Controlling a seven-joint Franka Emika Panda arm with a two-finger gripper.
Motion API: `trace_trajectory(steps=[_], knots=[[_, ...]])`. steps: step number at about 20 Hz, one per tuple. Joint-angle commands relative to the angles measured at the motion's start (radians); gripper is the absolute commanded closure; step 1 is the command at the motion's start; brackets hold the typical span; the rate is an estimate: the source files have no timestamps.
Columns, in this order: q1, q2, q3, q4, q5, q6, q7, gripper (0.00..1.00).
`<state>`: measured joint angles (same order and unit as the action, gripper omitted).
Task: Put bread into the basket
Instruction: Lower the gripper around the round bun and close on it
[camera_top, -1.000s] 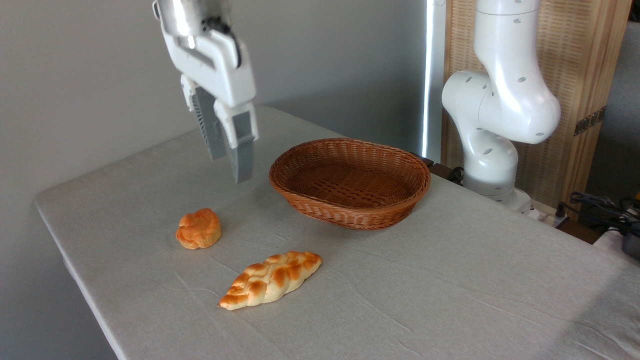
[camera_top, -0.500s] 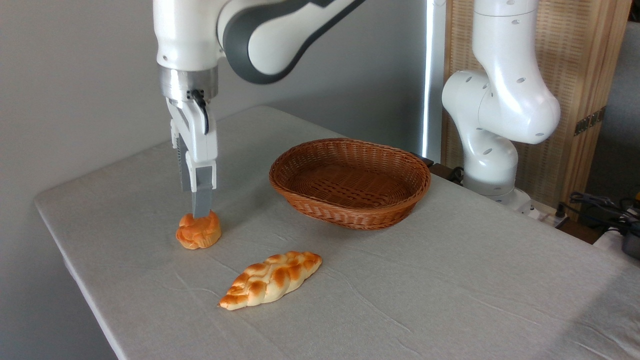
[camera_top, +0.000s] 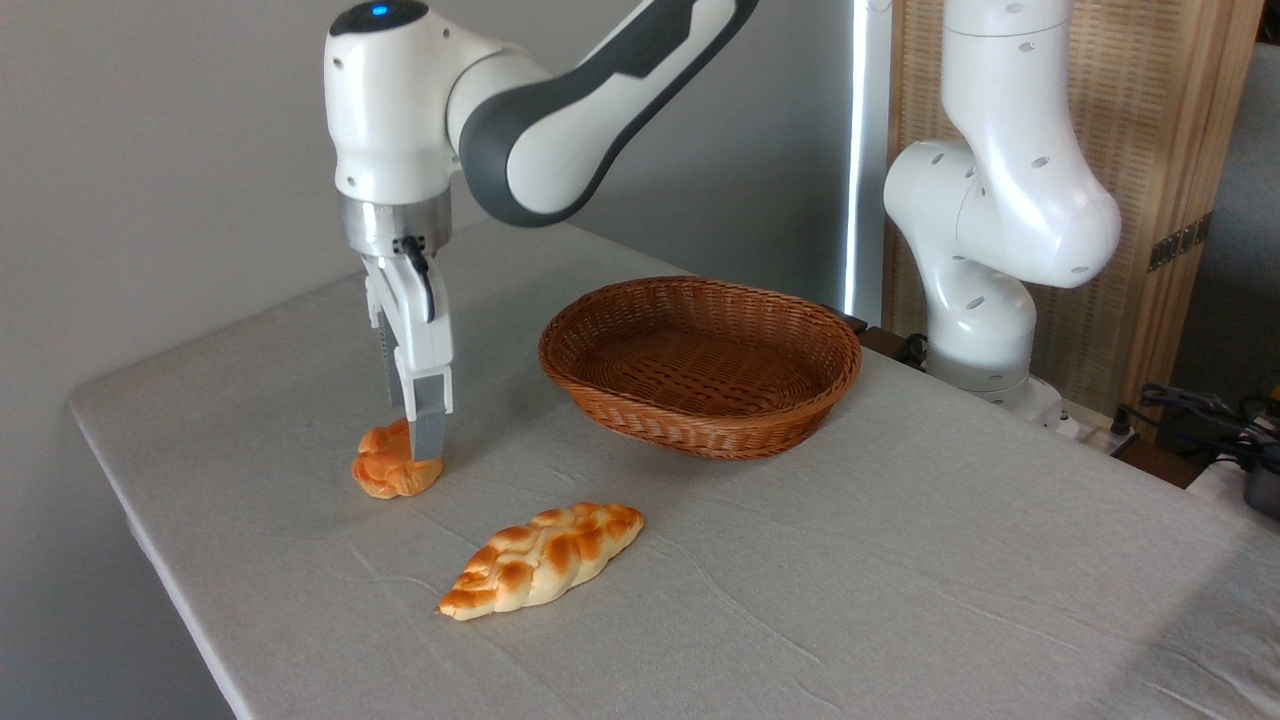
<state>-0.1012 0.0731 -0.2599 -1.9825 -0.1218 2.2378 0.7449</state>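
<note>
The bread, a small round orange-golden bun, lies on the grey table near its left side. My gripper points straight down onto it and stands open. Its near finger reaches down in front of the bun's right part, and the far finger is behind the bun, its tip showing just above the bun's top. The bun still rests on the table, not squeezed. The basket, oval, reddish-brown wicker and empty, stands to the right of the bun, apart from it.
A long braided golden-and-cream loaf lies in front of the bun, nearer the camera. The arm's white base rises behind the basket at the table's far right edge. Cables lie beyond it.
The gripper turned edge-on and came down from above the table to the bun, then sank lower so its fingers now flank it. Bun, loaf and basket have not moved.
</note>
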Motion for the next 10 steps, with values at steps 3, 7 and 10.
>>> trace_trajectory(steps=[3,7,10], knots=[[0.006,0.069,-0.032,-0.001,-0.045,0.114,0.019,0.00],[0.011,0.085,-0.036,-0.001,-0.064,0.140,0.021,0.00],[0.012,0.090,-0.036,-0.001,-0.065,0.138,0.059,0.46]])
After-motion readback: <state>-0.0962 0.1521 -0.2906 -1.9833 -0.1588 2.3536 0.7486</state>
